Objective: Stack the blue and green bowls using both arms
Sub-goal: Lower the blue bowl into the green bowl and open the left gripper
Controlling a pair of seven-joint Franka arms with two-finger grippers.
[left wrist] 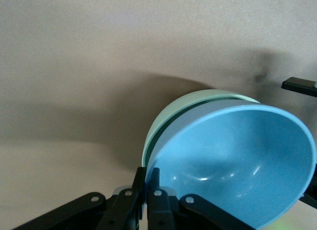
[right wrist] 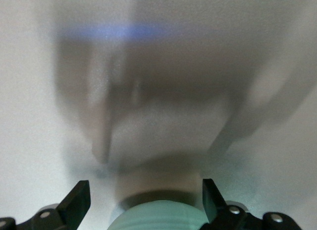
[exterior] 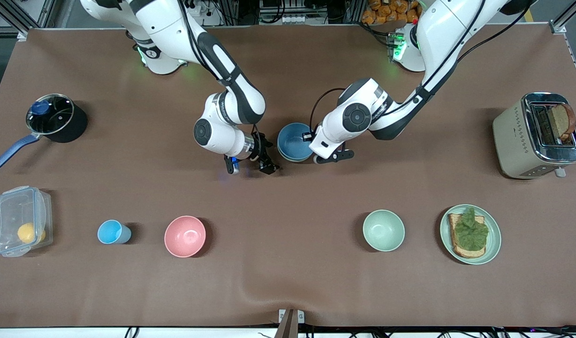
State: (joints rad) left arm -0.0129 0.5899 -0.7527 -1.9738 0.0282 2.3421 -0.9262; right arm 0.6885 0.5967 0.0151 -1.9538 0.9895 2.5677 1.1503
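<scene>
The blue bowl (exterior: 293,140) sits nested in the green bowl (left wrist: 198,99) mid-table, between the two arms. Only the green bowl's rim shows around the blue one in the left wrist view. My left gripper (exterior: 315,157) (left wrist: 148,176) is shut on the blue bowl's (left wrist: 233,155) rim, at the side toward the left arm's end. My right gripper (exterior: 250,168) (right wrist: 144,189) hangs open at the edge of the bowls, toward the right arm's end. A pale green rounded surface (right wrist: 158,216) shows low between its fingers, touching neither.
Nearer the front camera stand a lidded container (exterior: 20,220), a light-blue cup (exterior: 111,232), a pink bowl (exterior: 185,236), a mint bowl (exterior: 383,230) and a plate of toast (exterior: 492,244). A pot (exterior: 53,117) and a toaster (exterior: 527,136) stand at the table's ends.
</scene>
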